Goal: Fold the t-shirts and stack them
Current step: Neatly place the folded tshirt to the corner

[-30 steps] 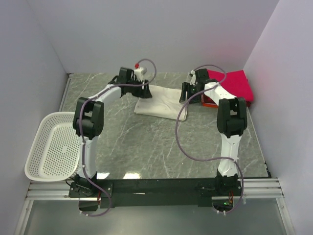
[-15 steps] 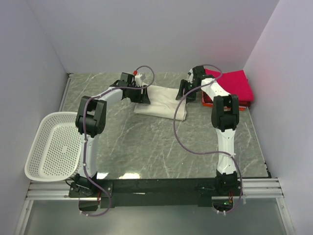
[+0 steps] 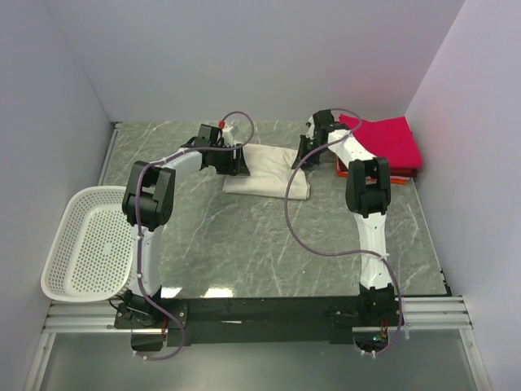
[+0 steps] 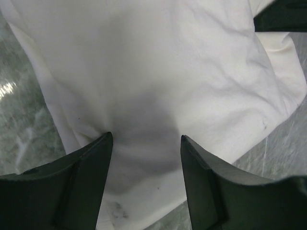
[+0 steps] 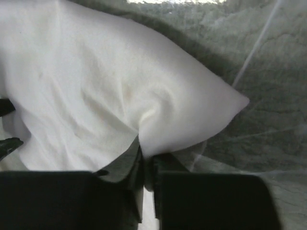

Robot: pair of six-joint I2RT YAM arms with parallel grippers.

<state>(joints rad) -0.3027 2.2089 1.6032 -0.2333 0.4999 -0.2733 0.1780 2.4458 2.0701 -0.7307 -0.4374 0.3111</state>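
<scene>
Lying folded, the cream-white t-shirt (image 3: 264, 171) has the left gripper (image 3: 241, 160) at its left edge and the right gripper (image 3: 303, 155) at its right edge in the top view, with the crimson-pink t-shirt (image 3: 387, 138) farther right, atop an orange-red t-shirt (image 3: 348, 170). From the left wrist, the fingers (image 4: 76, 182) stand wide apart over the cream cloth, gripping nothing. From the right wrist, the jaws are pinched together on a fold near the cream shirt's corner.
</scene>
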